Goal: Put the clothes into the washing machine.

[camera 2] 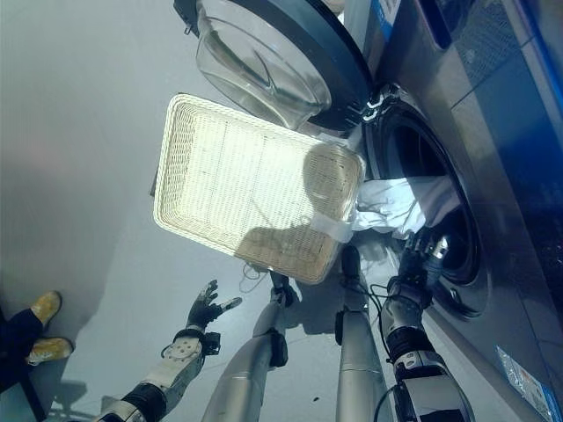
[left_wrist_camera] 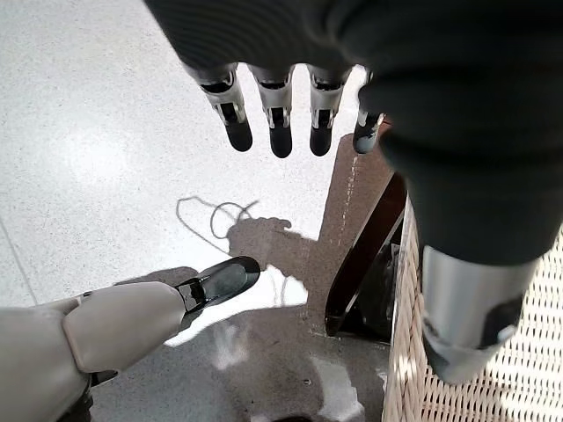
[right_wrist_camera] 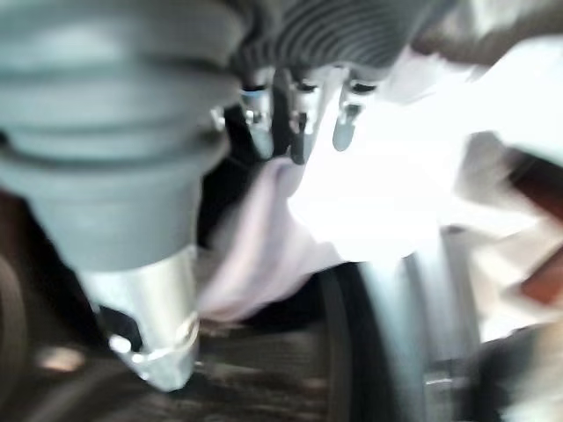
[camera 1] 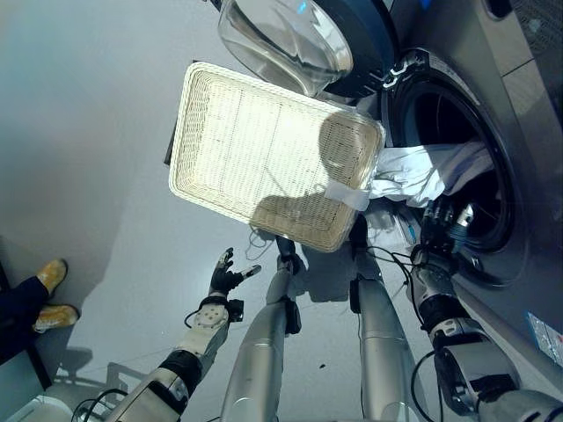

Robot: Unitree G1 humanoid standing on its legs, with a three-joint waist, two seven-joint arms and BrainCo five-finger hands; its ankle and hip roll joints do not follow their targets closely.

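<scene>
Grey speckled floor (camera 1: 97,132), front-load washing machine (camera 1: 519,132) at right with its round glass door (camera 1: 286,40) swung open. White clothes (camera 1: 422,171) hang half in, half out of the drum opening (camera 1: 457,132), draped over the rim. Pale wicker basket (camera 1: 264,154) sits just beside the opening, a white cloth edge on its near corner. Right hand (camera 1: 444,220) is up at the drum mouth right below the clothes, fingers straight, tips at the fabric, not clamped on it. Left hand (camera 1: 224,274) hovers low over the floor, fingers spread, holding nothing. A person's yellow shoes (camera 1: 51,294) at far left.
</scene>
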